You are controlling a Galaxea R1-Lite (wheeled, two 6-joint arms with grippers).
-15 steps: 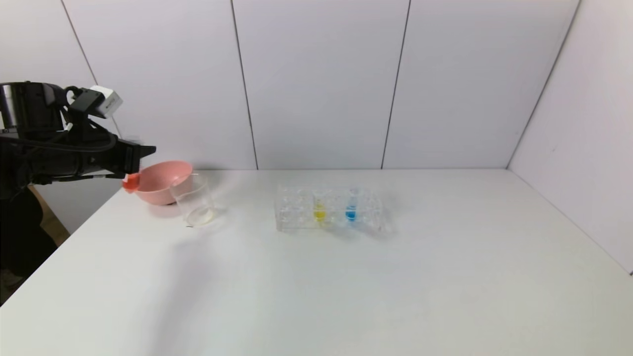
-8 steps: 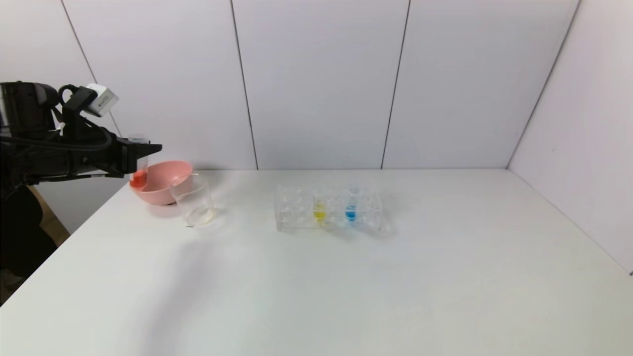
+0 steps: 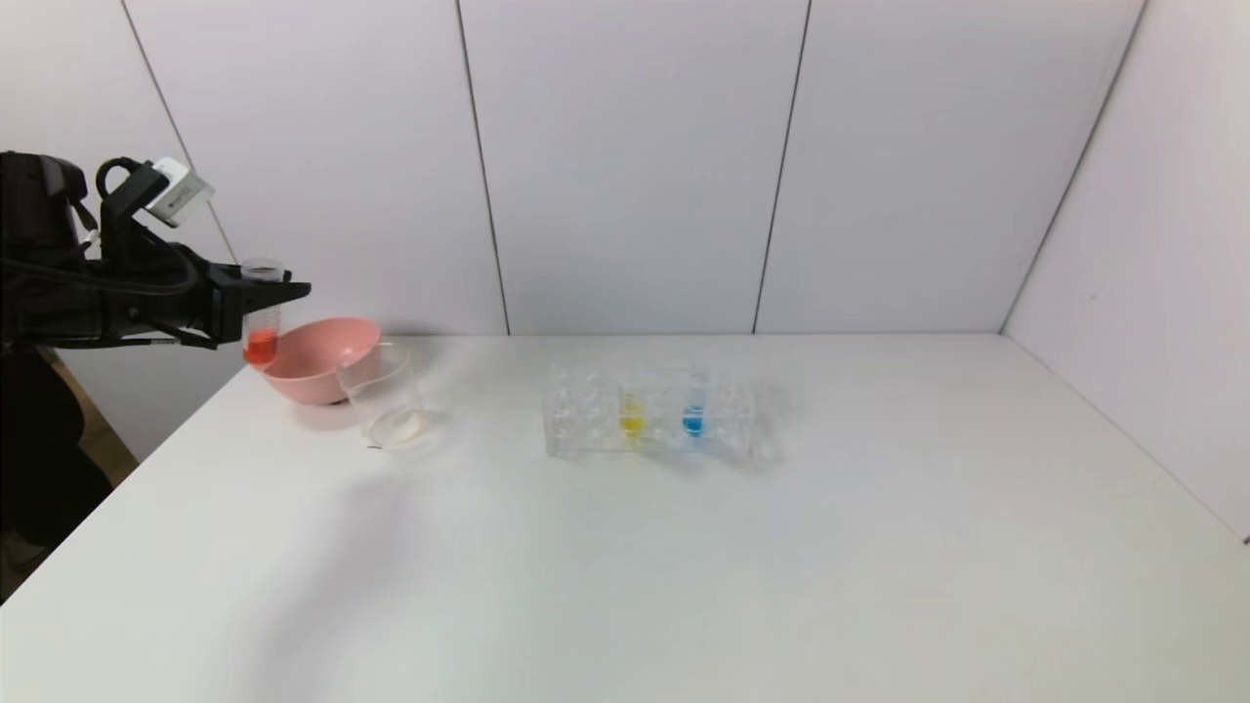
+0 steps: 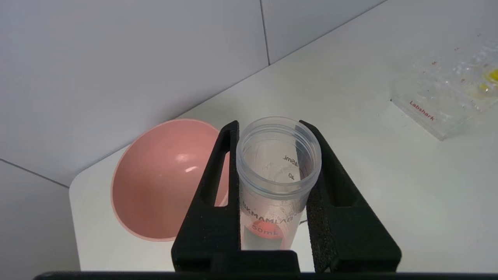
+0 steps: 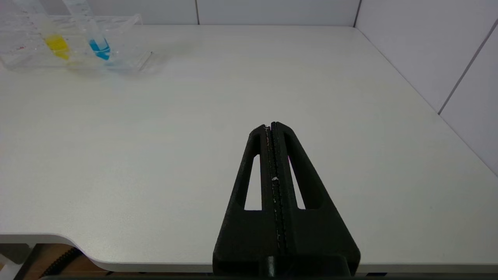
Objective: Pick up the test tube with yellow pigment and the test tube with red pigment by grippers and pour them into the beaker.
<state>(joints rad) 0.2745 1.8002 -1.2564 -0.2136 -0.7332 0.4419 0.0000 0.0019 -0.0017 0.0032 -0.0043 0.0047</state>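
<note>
My left gripper (image 3: pixel 278 291) (image 4: pixel 272 126) is shut on the test tube with red pigment (image 3: pixel 260 327) (image 4: pixel 272 182), held upright in the air over the table's far left corner, left of the pink bowl. The beaker (image 3: pixel 388 395) stands on the table just right of the bowl. The test tube with yellow pigment (image 3: pixel 631 410) (image 5: pixel 54 41) stands in the clear rack (image 3: pixel 586 420) at mid-table. My right gripper (image 5: pixel 271 125) is shut and empty, low over the table's near right part; it is out of the head view.
A pink bowl (image 3: pixel 312 359) (image 4: pixel 155 182) sits at the far left against the beaker. A blue-liquid tube (image 3: pixel 693 408) (image 5: pixel 97 42) stands in the rack right of the yellow one. White walls close the back and right sides.
My left gripper has risen and drawn slightly left with the red tube; the tube now hangs upright, higher above the bowl's rim.
</note>
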